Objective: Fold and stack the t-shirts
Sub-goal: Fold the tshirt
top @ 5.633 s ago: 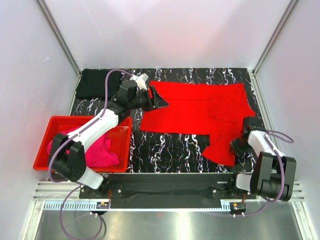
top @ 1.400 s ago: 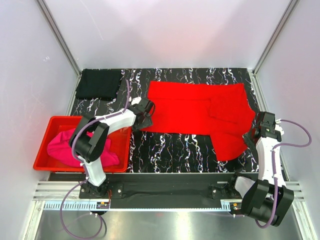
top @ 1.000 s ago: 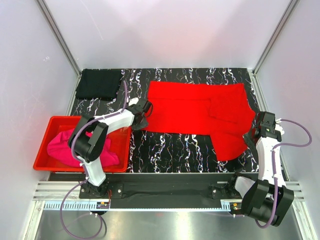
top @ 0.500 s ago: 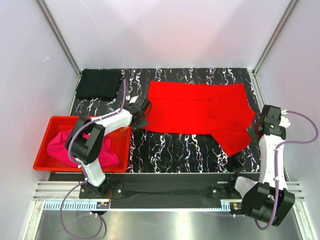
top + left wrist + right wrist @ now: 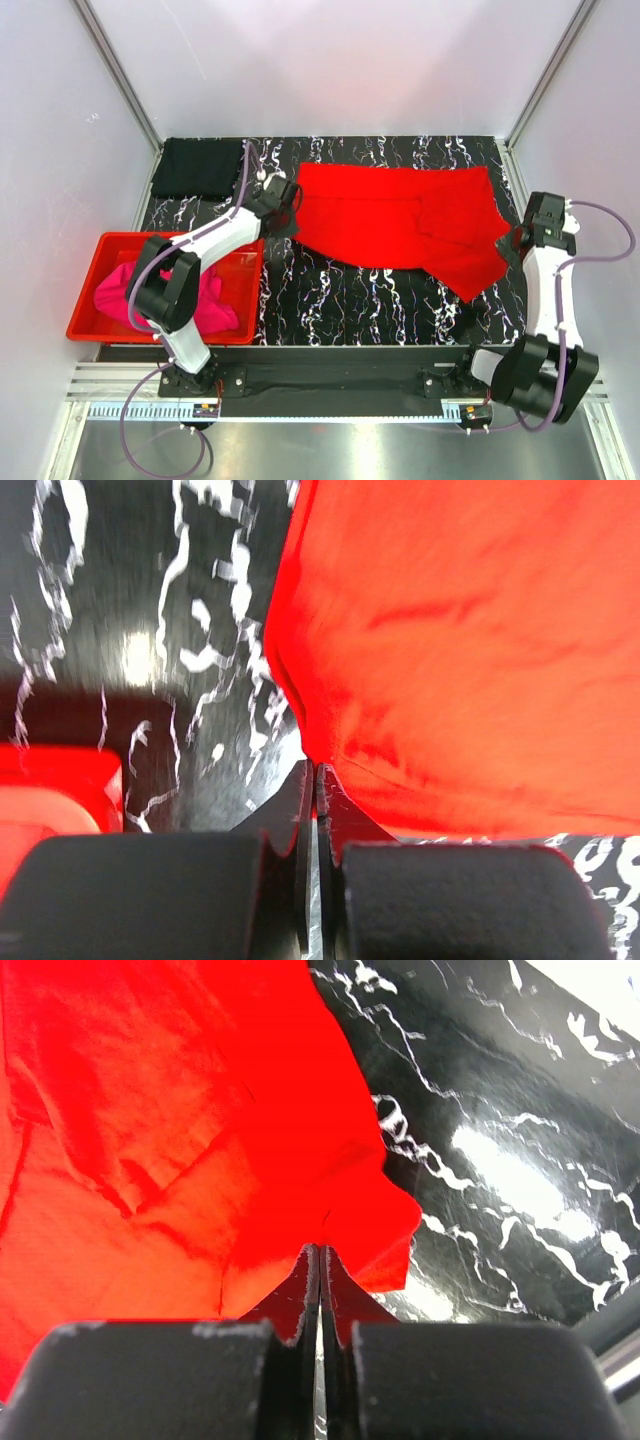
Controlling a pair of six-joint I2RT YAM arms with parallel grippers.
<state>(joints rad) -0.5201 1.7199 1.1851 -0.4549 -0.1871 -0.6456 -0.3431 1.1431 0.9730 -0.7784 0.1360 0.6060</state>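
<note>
Cloth is pinched at both ends. The red t-shirt (image 5: pixel 390 215) lies spread across the far half of the desk (image 5: pixel 340 300), with a looser, rumpled flap on its right side. The left hand (image 5: pixel 312 775) has its fingers pressed fully together on the shirt's left edge, and the right hand (image 5: pixel 318 1253) is likewise clamped tight on a corner of the right-side flap. In both wrist views only a thin lip of fabric sits between the tips. The black t-shirt (image 5: pixel 197 167) rests folded in the far left corner, well apart from the work, and the magenta t-shirt (image 5: pixel 215 305) is heaped in the bin (image 5: pixel 120 238) at the near left.

The step in hand looks like carrying one side of the red shirt over to make a fold. The chief risk is the shallow grip: with so little cloth held, a quick lift or a pull apart could slide the hem out of either hand, and that end would drop crooked. If the two hands rise or travel unevenly, the fold line would skew. The creased flap on the right could bunch under the fold and leave a lumpy layer — awkward to stack on later. A low sweep might also drag the cloth along the desk instead of laying it over.
</note>
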